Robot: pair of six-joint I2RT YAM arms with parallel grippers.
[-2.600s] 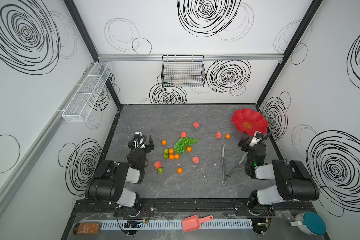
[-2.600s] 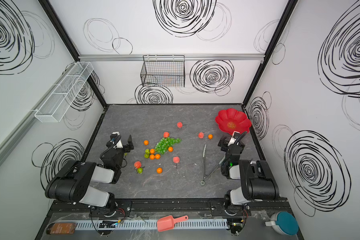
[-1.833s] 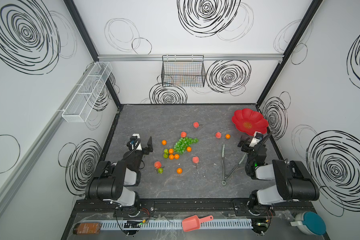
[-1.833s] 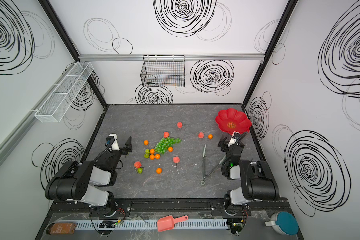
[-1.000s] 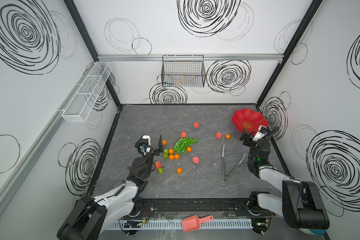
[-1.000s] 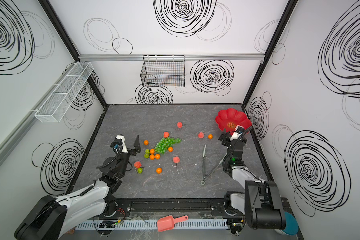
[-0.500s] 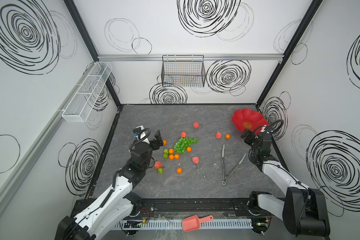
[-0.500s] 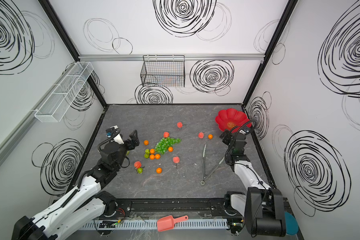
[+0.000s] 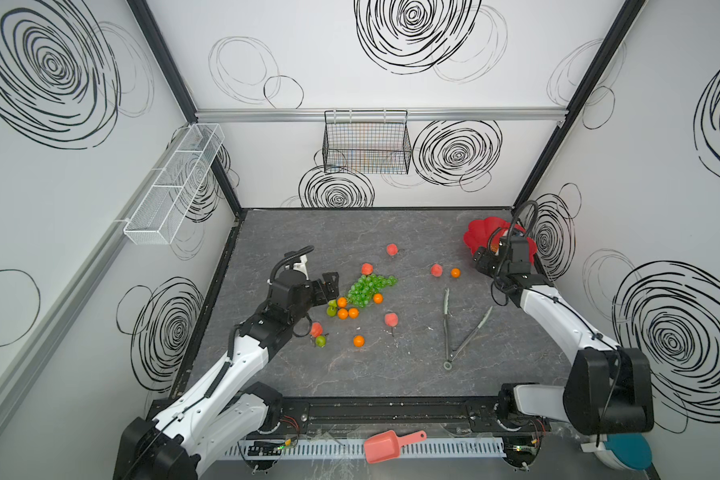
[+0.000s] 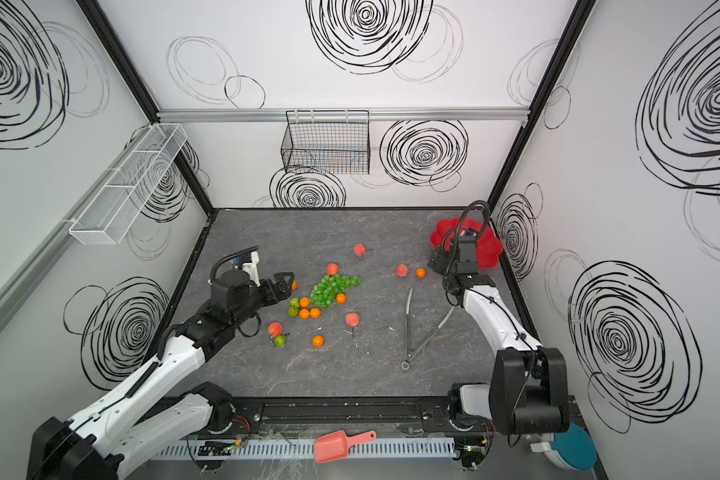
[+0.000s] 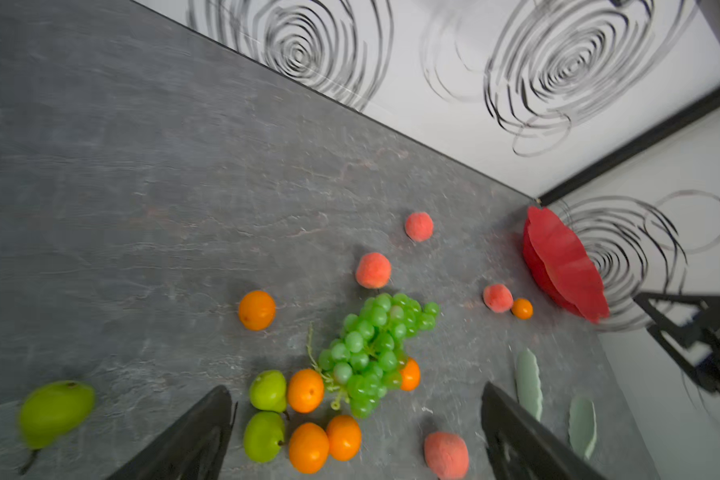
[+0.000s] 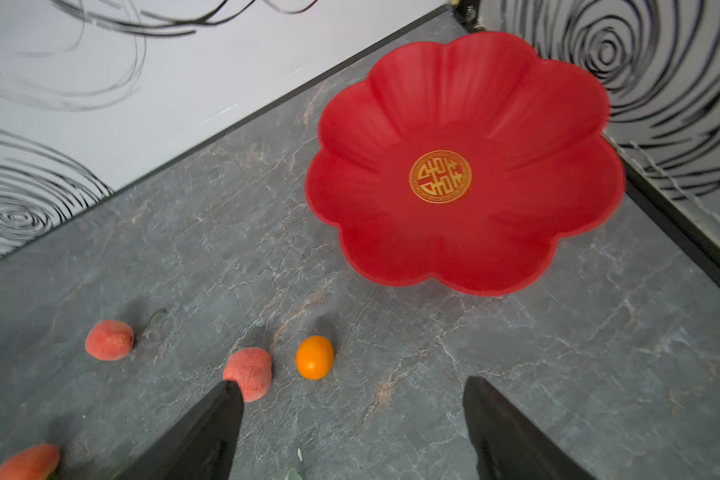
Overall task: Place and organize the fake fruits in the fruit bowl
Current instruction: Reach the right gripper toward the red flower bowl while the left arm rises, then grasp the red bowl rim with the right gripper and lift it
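The fruit bowl (image 12: 391,116) sits at the far right corner of the table (image 9: 350,232), gold mark facing up and nothing in it; all the fake fruits (image 9: 353,312) lie outside it on the grey surface. Closest to the bowl but clear of it, a peach (image 12: 248,372) and a small orange (image 12: 314,357) lie just beside each other. The grapes (image 9: 368,287) sprawl mid-table with oranges touching the bunch and two green pears (image 11: 267,411) just beside those; more peaches are scattered around, and one lies by a third pear (image 9: 320,340) nearer the front.

The right gripper (image 12: 352,384) hangs over the table just short of the bowl, jaws spread wide, gripping nothing; one fingertip overlaps that peach in the wrist view, and I cannot tell whether they touch. The left gripper (image 11: 355,388) hovers by the pear-and-orange cluster beside the grapes, jaws wide apart too, released, nothing held.

The tongs (image 9: 454,328) lie splayed in a V between the fruit and the right arm; a pink scoop (image 9: 385,446) rests on the front rail, off the table.
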